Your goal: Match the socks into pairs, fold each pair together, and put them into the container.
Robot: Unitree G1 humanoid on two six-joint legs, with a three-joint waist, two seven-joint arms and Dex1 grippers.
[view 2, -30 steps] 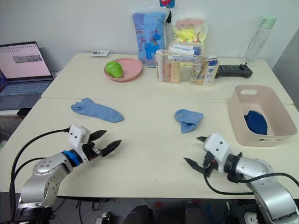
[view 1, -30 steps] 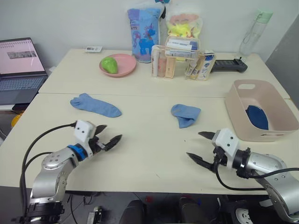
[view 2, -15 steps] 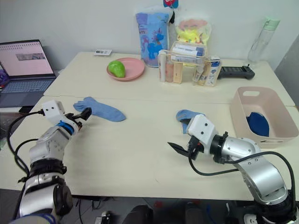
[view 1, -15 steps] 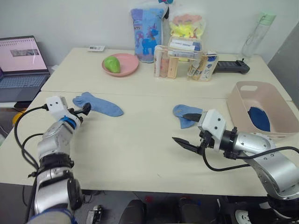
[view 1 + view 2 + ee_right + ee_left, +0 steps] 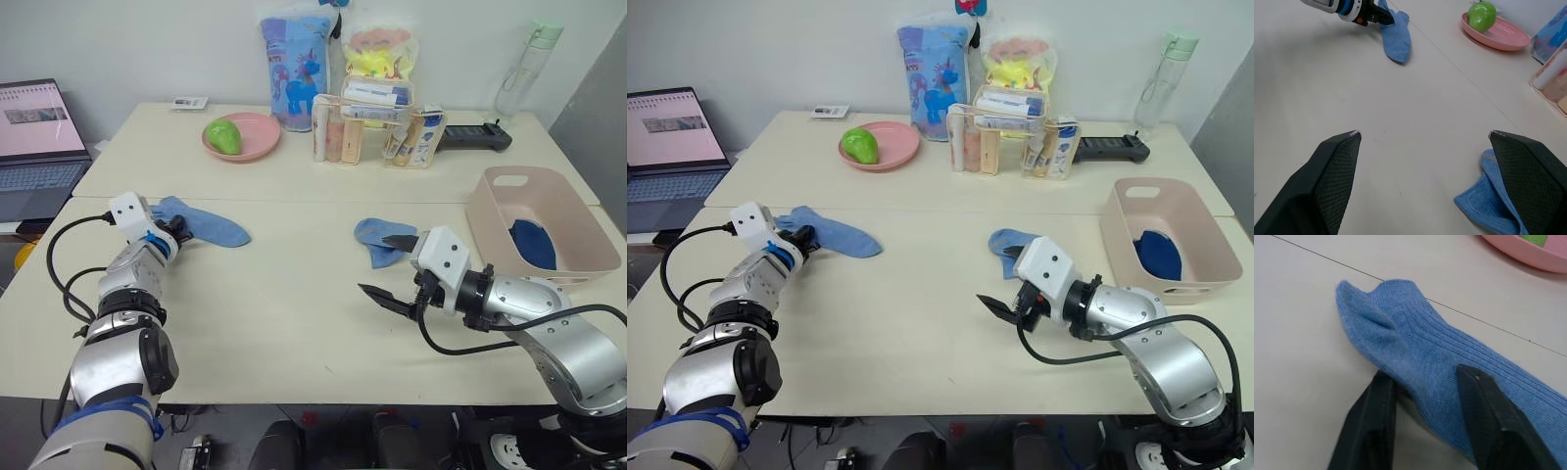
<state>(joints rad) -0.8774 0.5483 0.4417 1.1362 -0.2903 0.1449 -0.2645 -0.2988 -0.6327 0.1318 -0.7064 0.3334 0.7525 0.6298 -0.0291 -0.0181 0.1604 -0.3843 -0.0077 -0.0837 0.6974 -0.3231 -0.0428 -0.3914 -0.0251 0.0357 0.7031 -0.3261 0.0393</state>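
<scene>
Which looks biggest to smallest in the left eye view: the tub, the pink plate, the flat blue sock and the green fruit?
1. Tub: largest by far.
2. Flat sock and pink plate: they look about alike, and the plate sits farther back, so I won't rank them.
3. Green fruit: smallest.

Mid table [image 5: 284,323] is bare betw. the two tools: wide flat lane, left to right, along the near half. Left tool [image 5: 1425,382] sits at the end of the flat light blue sock [image 5: 201,224], far-left of that lane; right tool [image 5: 392,269] hangs spread just near-side of the crumpled light blue sock [image 5: 377,240]. Container [image 5: 563,284] walls block the right edge. Far side crowded: pink plate [image 5: 250,142], rack of bottles [image 5: 372,122], bags [image 5: 294,69].
</scene>
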